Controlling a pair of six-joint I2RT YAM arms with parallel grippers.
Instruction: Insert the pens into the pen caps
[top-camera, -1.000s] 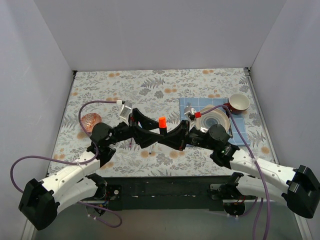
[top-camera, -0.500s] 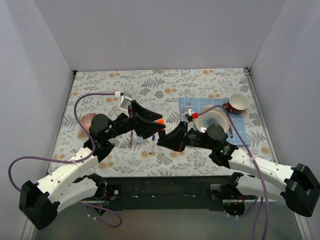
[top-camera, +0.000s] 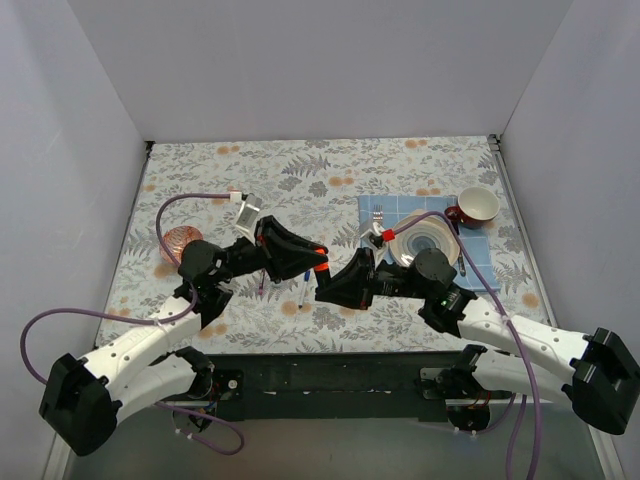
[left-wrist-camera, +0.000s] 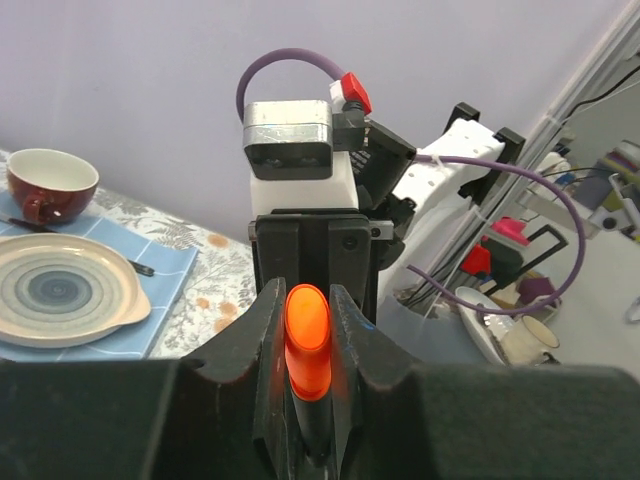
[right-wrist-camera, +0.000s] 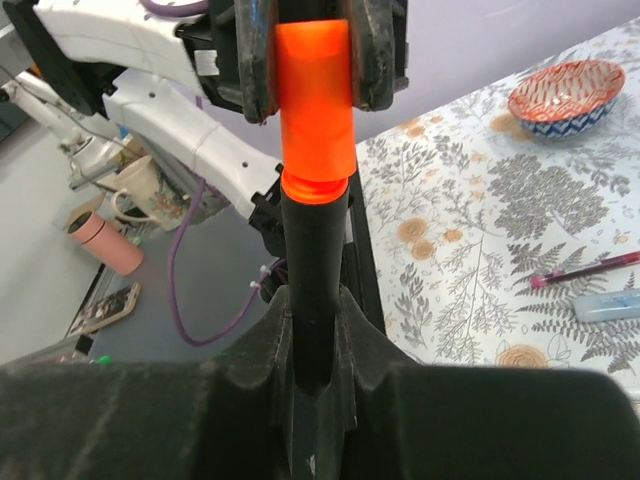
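Left pincer (left-wrist-camera: 307, 300) clenched on orange-red cap (left-wrist-camera: 308, 335), right pincer (right-wrist-camera: 315, 300) grasping black marker (right-wrist-camera: 314, 240) — away from table (top-camera: 300, 170) edges

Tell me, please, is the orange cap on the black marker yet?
On: the black marker runs straight into the orange cap, no gap between.

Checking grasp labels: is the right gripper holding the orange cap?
No: the right gripper grips the black marker, while the left gripper pinches the orange cap.

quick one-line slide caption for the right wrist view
The right gripper grips the black marker, its tip inside the orange cap pinched by the left gripper.
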